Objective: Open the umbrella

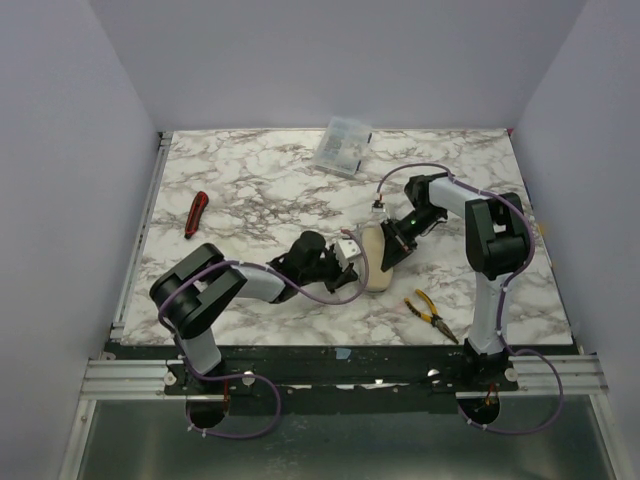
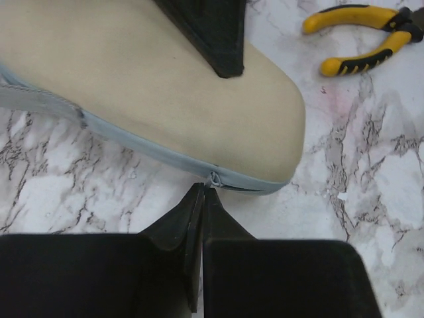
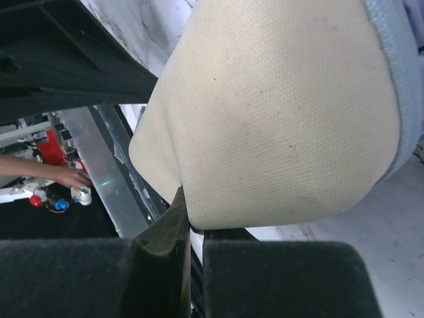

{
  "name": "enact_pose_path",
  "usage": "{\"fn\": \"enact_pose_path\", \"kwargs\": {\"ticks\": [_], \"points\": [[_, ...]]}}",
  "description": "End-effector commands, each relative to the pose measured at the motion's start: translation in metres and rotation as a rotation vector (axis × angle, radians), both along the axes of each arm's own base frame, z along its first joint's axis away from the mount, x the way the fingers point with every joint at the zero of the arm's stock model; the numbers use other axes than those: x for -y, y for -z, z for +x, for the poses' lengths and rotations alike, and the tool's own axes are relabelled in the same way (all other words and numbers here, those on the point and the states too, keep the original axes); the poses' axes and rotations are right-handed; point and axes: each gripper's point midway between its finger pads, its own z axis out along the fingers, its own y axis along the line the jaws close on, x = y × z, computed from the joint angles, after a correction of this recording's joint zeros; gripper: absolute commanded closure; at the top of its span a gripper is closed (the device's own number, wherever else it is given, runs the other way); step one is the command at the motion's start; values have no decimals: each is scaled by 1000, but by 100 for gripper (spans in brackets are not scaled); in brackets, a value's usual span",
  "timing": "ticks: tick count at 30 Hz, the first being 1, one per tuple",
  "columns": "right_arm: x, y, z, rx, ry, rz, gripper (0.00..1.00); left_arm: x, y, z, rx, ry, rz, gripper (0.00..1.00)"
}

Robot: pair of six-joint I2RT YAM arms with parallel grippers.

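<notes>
A cream oval fabric case with a grey-blue zipper band lies on the marble table between the two arms. The umbrella itself, with its shaft and handle, does not show. In the left wrist view the case fills the top, and my left gripper is shut on the small zipper pull at its edge. In the right wrist view my right gripper is shut on the lower edge of the case. From above, the left gripper and right gripper meet at the case.
Yellow-handled pliers lie near the front right, close to the case; they also show in the left wrist view. A clear plastic box stands at the back. A red-and-black tool lies at the left.
</notes>
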Motion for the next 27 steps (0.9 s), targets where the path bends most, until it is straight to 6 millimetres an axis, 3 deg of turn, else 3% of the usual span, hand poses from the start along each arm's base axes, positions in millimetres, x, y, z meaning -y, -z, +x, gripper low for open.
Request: {"fn": "enact_pose_path", "kwargs": {"ticks": [1, 9, 18, 25, 26, 27], "points": [[30, 39, -5, 74, -110, -160, 99, 2, -29, 49, 20, -172, -41, 100], [31, 38, -5, 79, -115, -156, 99, -4, -33, 89, -62, -315, -34, 100], [28, 35, -7, 74, -106, -143, 99, -11, -32, 113, -147, -415, -45, 100], [18, 23, 9, 100, -46, -122, 95, -9, -48, 103, -202, -379, -96, 100], [15, 19, 13, 101, -20, -122, 90, -12, -52, 100, -206, -369, -105, 94], [13, 15, 16, 100, -3, -117, 86, -18, -53, 97, -217, -367, -106, 81]]}}
